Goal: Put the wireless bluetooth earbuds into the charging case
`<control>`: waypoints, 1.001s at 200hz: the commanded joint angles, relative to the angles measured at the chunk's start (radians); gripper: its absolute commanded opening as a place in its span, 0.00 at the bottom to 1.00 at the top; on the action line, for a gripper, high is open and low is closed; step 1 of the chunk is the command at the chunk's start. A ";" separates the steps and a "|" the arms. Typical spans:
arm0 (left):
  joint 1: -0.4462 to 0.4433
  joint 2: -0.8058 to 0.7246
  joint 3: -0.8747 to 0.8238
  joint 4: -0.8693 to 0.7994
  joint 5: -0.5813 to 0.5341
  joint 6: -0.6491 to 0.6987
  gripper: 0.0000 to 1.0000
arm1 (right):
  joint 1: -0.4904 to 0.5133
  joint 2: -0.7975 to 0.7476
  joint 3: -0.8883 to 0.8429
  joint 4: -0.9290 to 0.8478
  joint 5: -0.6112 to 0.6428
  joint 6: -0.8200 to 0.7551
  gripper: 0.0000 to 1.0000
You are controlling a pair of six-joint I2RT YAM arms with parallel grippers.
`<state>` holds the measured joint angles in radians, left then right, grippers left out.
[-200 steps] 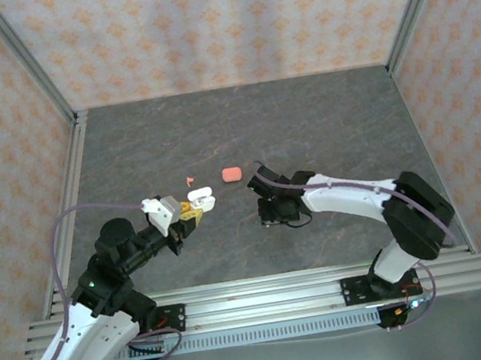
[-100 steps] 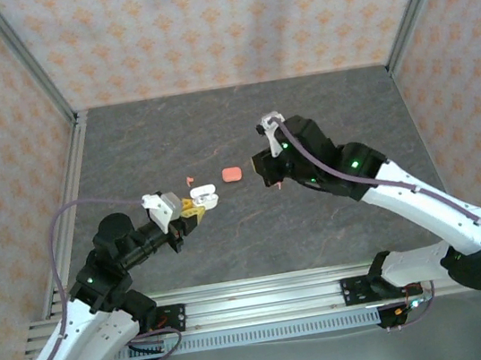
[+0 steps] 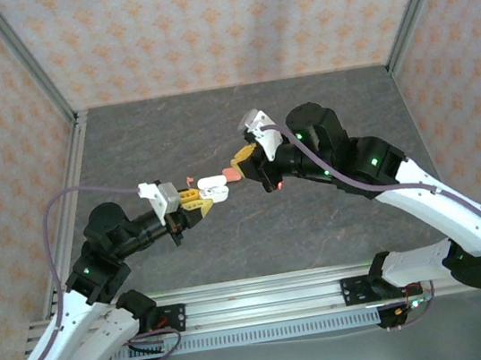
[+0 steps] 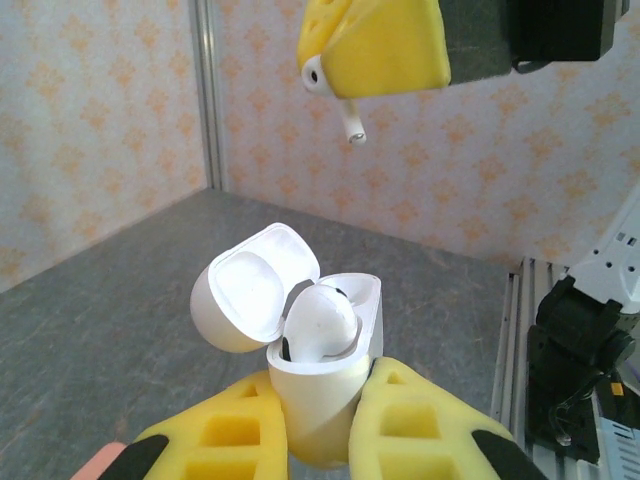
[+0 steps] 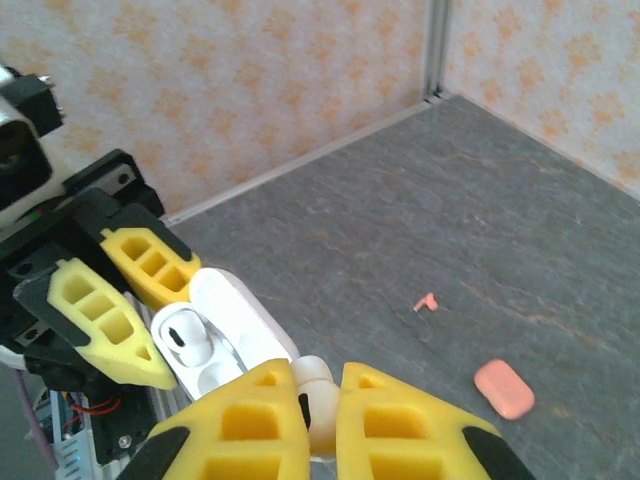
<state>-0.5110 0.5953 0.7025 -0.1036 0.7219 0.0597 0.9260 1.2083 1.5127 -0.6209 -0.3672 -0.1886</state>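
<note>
My left gripper [image 4: 325, 372] is shut on the lower body of a white charging case [image 4: 325, 400], held above the table with its lid [image 4: 250, 290] flipped open. One white earbud [image 4: 320, 320] sits in the case's left socket. My right gripper [image 5: 318, 378] is shut on a second white earbud [image 5: 322, 395], just above and beside the open case [image 5: 230, 320]. From the left wrist, that earbud's stem [image 4: 352, 128] pokes down below the right fingers [image 4: 380, 45]. From above, the case [image 3: 213, 187] lies between my left gripper [image 3: 200, 202] and right gripper [image 3: 242, 159].
A closed coral case [image 3: 231, 173] lies on the grey table [image 3: 353, 127], with a coral earbud [image 3: 190, 180] to its left. Both also lie on the table beyond the right fingers: coral case [image 5: 504, 388], coral earbud [image 5: 426, 301]. Patterned walls ring the table.
My right arm has lifted off the table and swung left with the white earbud, up to the case. My left arm has raised the open case.
</note>
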 commanded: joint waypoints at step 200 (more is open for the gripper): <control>-0.043 0.078 0.052 0.134 -0.001 -0.072 0.00 | 0.007 -0.087 -0.212 0.201 -0.121 -0.026 0.10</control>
<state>-0.5446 0.6735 0.7372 -0.0307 0.7410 0.0032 0.9268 1.1423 1.3220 -0.4553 -0.4717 -0.2070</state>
